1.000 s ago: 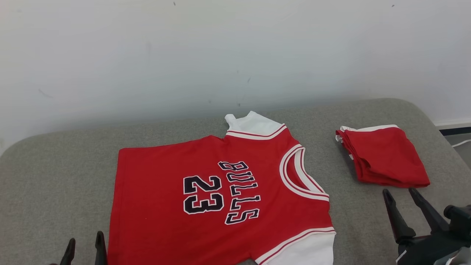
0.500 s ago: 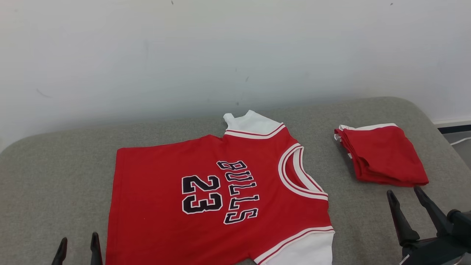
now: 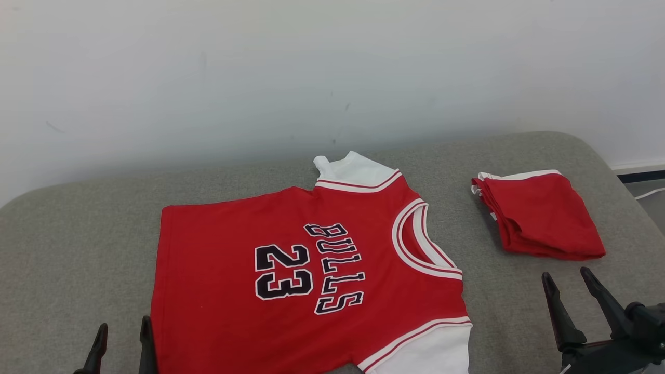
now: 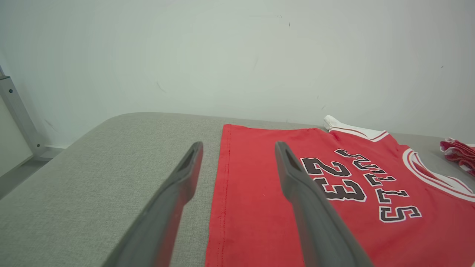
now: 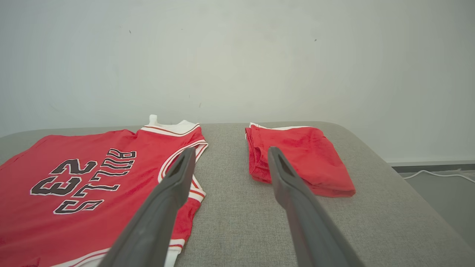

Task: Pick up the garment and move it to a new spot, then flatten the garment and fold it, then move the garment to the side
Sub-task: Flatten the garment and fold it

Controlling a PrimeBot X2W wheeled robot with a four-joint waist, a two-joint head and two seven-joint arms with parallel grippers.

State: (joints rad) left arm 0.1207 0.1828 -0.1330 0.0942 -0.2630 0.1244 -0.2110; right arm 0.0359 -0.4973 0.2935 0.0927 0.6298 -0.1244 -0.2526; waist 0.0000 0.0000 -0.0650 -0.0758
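- Left claw (image 3: 123,324), spread wide and empty, over jersey (image 3: 218,291) hem.
- Right claw (image 3: 565,274), likewise wide, empty, right of jersey, apart.
- Jersey flat on bench (image 3: 78,249); flattening apparently done, fold next: pinch near edge, carry across.
- Folded pile (image 3: 540,218) far right.

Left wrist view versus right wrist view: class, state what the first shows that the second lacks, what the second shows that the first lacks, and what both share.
First: the open left gripper and a grey metal post. Second: the open right gripper, a white cable on the floor, and the folded red garment whole. Both: the red Bulls 23 jersey spread flat on the grey padded surface, and the white wall.
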